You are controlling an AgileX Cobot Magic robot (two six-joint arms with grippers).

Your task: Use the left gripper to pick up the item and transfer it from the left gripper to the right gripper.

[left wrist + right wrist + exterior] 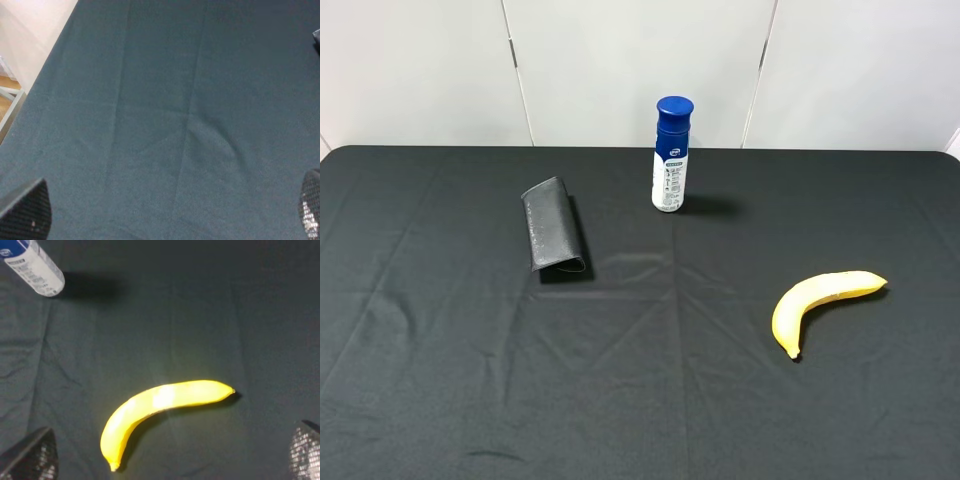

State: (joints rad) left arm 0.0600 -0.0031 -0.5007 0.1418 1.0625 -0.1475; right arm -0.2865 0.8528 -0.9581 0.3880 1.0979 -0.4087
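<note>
The yellow banana [823, 302] lies on the black cloth at the right of the table, its dark tip toward the right. It also shows in the right wrist view [160, 410], lying below and between the fingers. My right gripper [167, 460] is open and empty above it, with only the two finger pads [30, 457] showing. My left gripper [167, 215] is open and empty over bare cloth, with its finger pads [27, 210] far apart. Neither arm shows in the exterior high view.
A black folded wallet [555, 238] lies left of centre. A white spray bottle with a blue cap [671, 153] stands at the back centre and also shows in the right wrist view [32, 265]. The table's left edge [30, 85] shows in the left wrist view.
</note>
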